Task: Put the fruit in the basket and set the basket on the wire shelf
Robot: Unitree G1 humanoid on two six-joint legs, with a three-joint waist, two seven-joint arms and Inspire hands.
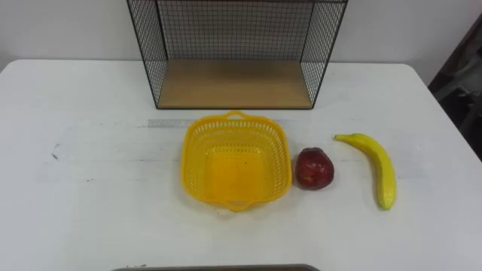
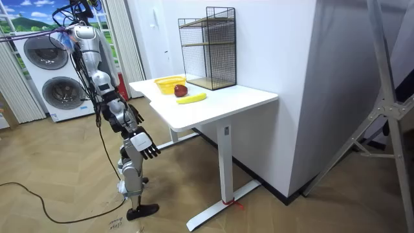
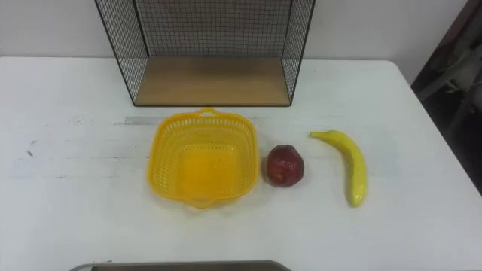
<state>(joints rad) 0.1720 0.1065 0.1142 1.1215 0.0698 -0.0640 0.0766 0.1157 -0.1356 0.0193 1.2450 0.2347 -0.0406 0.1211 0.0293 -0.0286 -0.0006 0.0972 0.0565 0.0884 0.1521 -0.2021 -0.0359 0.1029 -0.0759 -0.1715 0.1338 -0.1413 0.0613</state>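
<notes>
Well, empty basket (image 1: 194, 150).
Left hand (image 2: 132, 116) and right hand (image 2: 147, 145) hang open; a bad grab could roll the apple (image 1: 314, 168) away.

basket (image 1: 193, 162) yellow | apple (image 1: 314, 168) dark red | banana (image 1: 380, 167) yellow | shelf (image 1: 233, 30) black mesh

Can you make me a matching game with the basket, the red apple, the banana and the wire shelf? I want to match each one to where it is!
Things:
1. basket
2. red apple
3. banana
4. wire shelf

Places:
A. farthest to the right
B. at the back of the table
C. in front of the shelf, with nothing in it
D. between the basket and the banana

Right pairs: 1-C, 2-D, 3-A, 4-B.
</notes>
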